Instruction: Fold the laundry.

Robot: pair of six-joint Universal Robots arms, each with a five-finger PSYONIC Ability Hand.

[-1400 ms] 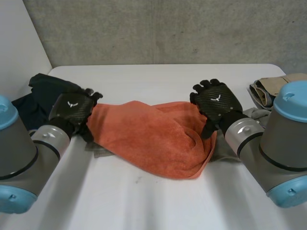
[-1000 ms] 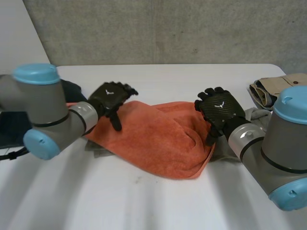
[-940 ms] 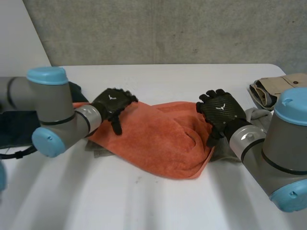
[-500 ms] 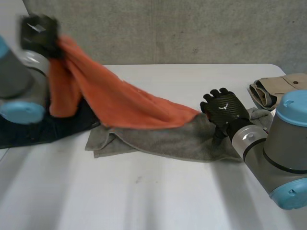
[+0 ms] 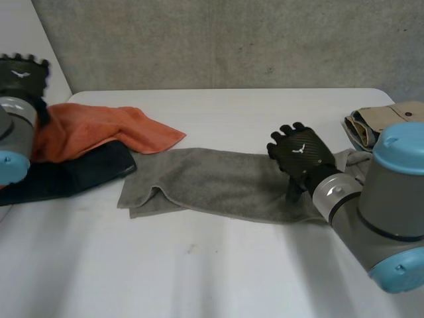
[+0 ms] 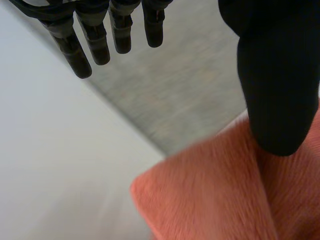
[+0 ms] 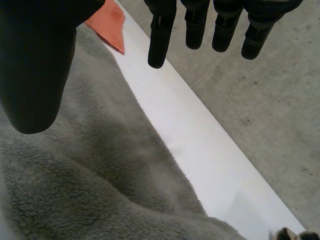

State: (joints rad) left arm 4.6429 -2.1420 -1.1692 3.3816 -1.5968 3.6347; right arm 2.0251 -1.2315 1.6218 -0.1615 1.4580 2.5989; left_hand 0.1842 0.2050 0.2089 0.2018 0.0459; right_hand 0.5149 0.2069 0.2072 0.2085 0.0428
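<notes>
Left hand: the left hand [image 5: 22, 71] is raised at the desk's far left corner, above the orange towel's end; fingers straight, thumb spread well away, nothing gripped.
Right hand: the right hand [image 5: 301, 156] hovers low over the right end of the grey towel, fingers straight, thumb apart, holding nothing.
Orange towel: the orange towel [image 5: 99, 129] lies rumpled at the left, partly on the dark garment [image 5: 73, 173], one corner pointing toward the grey towel.
Grey towel: the grey towel [image 5: 212, 182] lies as a long strip across the middle of the desk [image 5: 218, 271], its left end curled over itself.
Done: a beige folded cloth [image 5: 377, 119] at the right edge looks finished, as a judgement.
Left: the grey towel looks only loosely doubled, not squared; the orange towel and dark garment appear unfolded. Most of the task seems ahead.
Hidden: the right arm covers the grey towel's right end; the dark garment and beige cloth are cut off at the edges; whether the left thumb touches the orange towel cannot be told.
</notes>
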